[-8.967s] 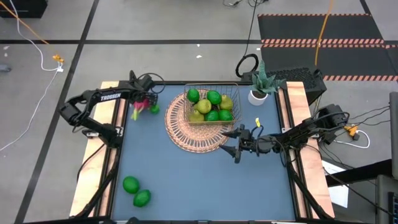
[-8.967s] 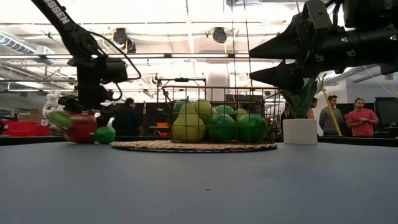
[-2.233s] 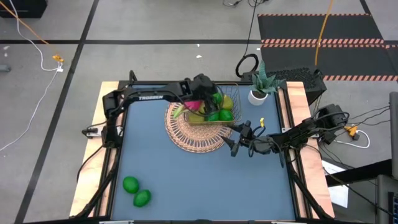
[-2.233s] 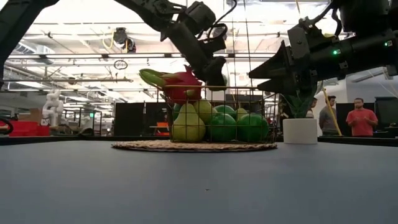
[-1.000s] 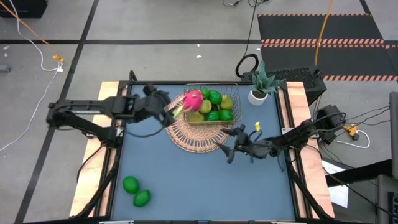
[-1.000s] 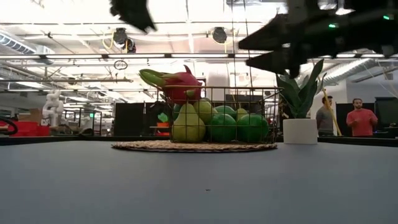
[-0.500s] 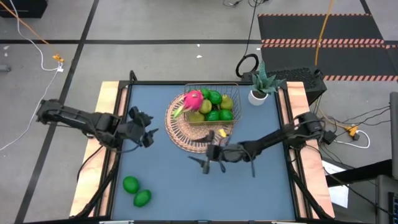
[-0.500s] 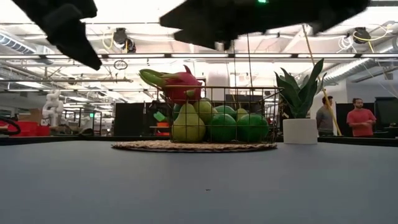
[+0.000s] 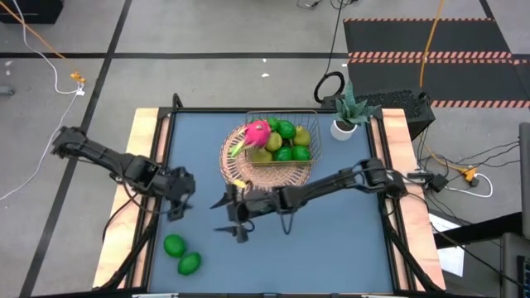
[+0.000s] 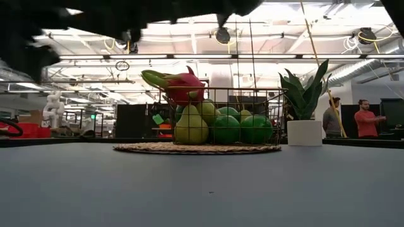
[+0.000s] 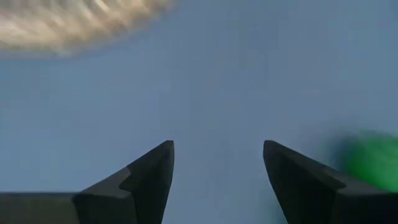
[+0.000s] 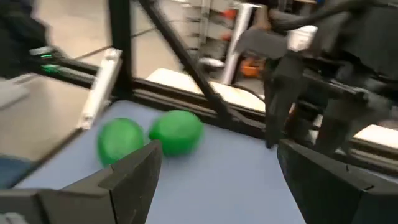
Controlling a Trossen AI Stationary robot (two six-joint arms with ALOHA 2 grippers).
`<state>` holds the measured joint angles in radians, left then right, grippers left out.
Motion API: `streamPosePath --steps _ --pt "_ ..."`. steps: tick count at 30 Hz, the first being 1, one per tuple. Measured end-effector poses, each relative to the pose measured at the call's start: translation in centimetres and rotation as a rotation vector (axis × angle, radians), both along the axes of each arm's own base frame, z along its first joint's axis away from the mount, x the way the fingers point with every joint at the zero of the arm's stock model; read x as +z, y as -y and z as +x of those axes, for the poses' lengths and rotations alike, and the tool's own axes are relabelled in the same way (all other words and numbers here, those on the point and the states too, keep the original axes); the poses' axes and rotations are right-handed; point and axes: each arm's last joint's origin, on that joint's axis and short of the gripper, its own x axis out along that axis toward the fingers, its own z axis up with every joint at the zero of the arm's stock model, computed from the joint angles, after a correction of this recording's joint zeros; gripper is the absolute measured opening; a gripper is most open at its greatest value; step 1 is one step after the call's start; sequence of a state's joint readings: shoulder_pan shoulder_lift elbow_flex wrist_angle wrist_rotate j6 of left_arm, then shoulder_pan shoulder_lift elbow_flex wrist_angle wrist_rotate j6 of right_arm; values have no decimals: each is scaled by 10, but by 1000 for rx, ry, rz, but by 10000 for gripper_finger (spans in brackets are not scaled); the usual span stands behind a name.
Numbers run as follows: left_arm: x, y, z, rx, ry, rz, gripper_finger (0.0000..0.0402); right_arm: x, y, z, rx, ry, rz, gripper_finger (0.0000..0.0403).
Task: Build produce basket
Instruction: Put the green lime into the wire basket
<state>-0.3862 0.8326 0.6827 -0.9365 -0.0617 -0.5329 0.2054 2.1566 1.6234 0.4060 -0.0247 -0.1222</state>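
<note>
Limes (image 9: 181, 255) on table near both grippers' empty, parted jaws.

Even overhead light on the blue surface (image 9: 331, 248), soft shadows, bright ceiling strips glaring in the low view, arms there only dark blurred silhouettes, wicker mat (image 11: 74, 25) smeared ahead of the left gripper (image 11: 217, 180), limes (image 12: 149, 137) motion-blurred beyond the right gripper (image 12: 217, 180)

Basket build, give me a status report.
Both claws empty, open: left claw, right claw, both over bare table. Dragon fruit tops the basket. Two limes still loose. Nothing in the way.
</note>
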Motion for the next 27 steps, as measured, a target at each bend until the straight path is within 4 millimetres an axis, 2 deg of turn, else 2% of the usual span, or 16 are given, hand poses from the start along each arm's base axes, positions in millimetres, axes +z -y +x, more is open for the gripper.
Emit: streamPosePath --steps 3,7,13,20,27 --pt "0 10 -2 -44 -76 -195 247 -2 -6 15 85 25 -2 312" --pt "-1 27 -1 -44 -135 -320 247 -14 -16 28 134 63 -29 315" --pt "-8 75 3 -148 -158 -419 237 -36 -33 33 201 124 -85 340" --pt "-27 135 -5 -143 -296 -557 190 -56 -55 32 253 155 -65 356" --pt "-53 179 -14 -74 -409 -637 131 -83 -74 41 228 152 -52 356"
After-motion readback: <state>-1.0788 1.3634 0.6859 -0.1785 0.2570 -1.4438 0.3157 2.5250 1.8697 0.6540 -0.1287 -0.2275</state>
